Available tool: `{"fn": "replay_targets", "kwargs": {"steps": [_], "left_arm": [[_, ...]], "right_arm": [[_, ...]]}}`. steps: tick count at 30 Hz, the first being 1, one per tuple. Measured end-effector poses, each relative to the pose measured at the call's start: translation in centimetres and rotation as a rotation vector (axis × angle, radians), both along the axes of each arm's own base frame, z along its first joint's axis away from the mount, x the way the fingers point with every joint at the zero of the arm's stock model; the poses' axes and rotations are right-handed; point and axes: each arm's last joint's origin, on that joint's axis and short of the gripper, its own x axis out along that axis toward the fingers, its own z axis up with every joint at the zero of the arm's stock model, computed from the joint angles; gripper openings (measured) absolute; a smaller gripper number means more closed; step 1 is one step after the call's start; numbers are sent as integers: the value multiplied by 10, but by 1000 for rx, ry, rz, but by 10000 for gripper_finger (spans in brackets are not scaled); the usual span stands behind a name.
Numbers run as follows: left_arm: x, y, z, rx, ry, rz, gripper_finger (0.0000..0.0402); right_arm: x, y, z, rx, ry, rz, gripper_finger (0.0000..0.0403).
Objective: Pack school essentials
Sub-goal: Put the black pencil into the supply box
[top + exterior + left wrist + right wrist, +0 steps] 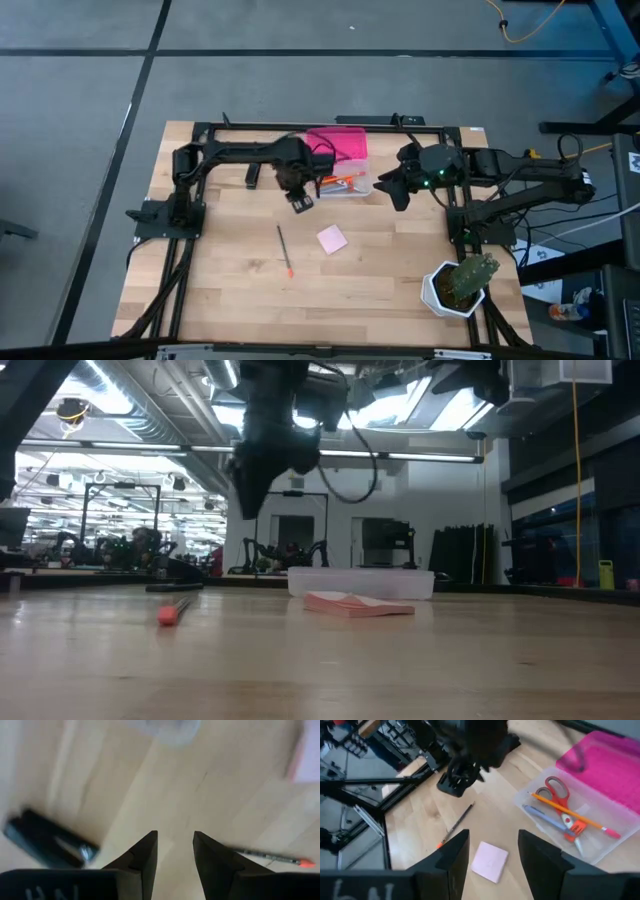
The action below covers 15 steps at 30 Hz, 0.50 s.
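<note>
The clear box (345, 184) with its pink lid (338, 145) thrown back sits at the table's far middle. In it lie red-handled scissors (559, 791), an orange pencil (575, 817), a slim pen (547, 819) and a small orange-red piece (577, 827). The pink notepad (332, 238) lies flat on the table, and so do a slim pen with an orange end (284, 250) and a small black oblong item (252, 176). My left gripper (299, 200) hovers open just left of the box, above the table (175, 845). My right gripper (397, 192) hangs open right of the box (492, 845).
A cactus in a white pot (458, 285) stands at the near right corner. Dark frame rails (300, 128) run along the table's far edge and both sides. Bare wood (240, 290) lies near and left of the pen.
</note>
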Motion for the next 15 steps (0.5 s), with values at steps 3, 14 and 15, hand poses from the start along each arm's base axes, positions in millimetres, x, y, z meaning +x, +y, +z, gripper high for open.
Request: {"fn": "replay_targets", "kwargs": {"steps": [3, 14, 15], "left_arm": [[-6, -15, -11, -7, 85, 85, 117], [-15, -106, 3, -46, -26, 348, 118], [-17, -115, 7, -35, -50, 387, 118]], "right_arm": [[-8, -4, 5, -47, -12, 41, 169], [-59, -3, 14, -97, 21, 176, 169], [-62, -3, 15, -99, 21, 176, 169]]}}
